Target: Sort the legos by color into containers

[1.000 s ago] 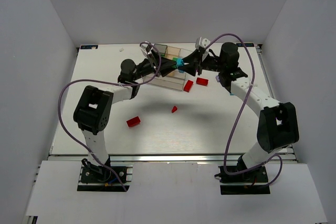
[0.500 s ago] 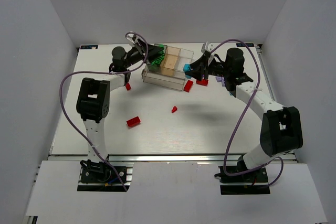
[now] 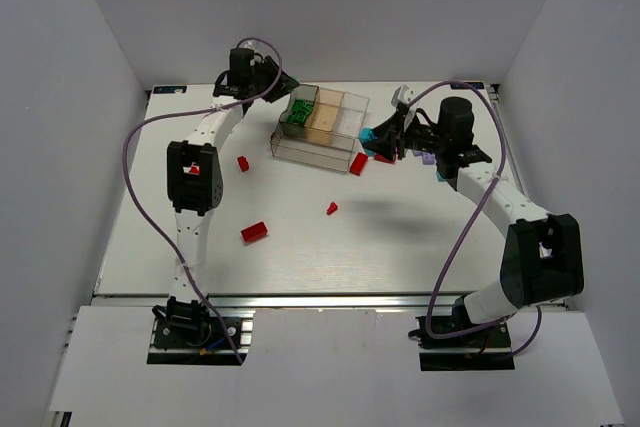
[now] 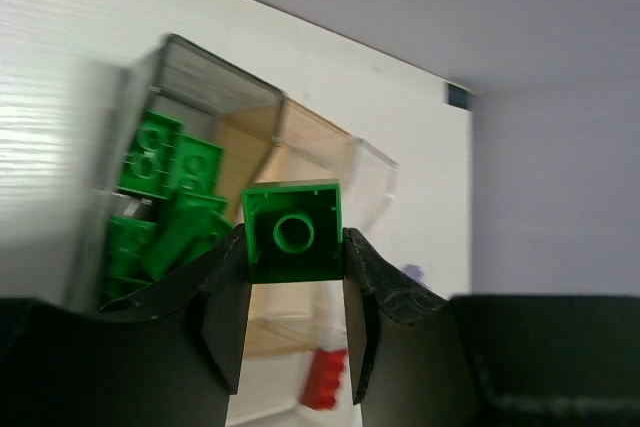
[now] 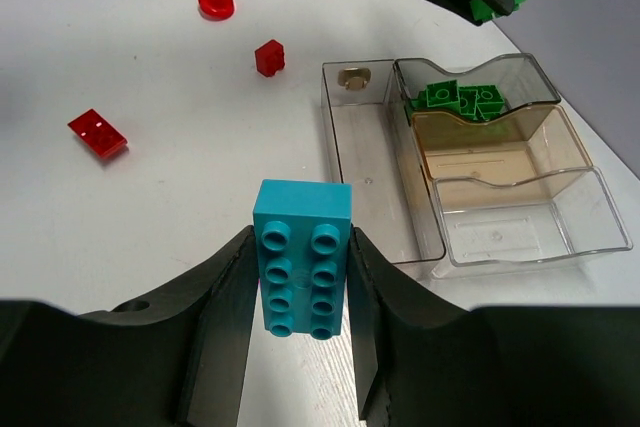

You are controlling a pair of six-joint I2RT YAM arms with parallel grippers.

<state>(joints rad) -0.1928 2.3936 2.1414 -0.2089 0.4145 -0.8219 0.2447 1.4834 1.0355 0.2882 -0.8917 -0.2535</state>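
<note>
As my left arm is reaching toward the clear divided plastic tray (image 3: 312,151), left jaws are gripping a square green brick (image 4: 292,232), right jaws a cyan eight-stud brick (image 5: 301,257), both undelivered.

White table (image 3: 300,257) spread across the middle, boxed in by a grey left wall (image 3: 60,147), back wall (image 3: 320,7) and right wall (image 3: 590,107). Metal rail (image 3: 320,299) along the near edge, white board (image 3: 330,347) just in front. Small dark tab (image 3: 493,90) at the far right corner, another far left.
</note>
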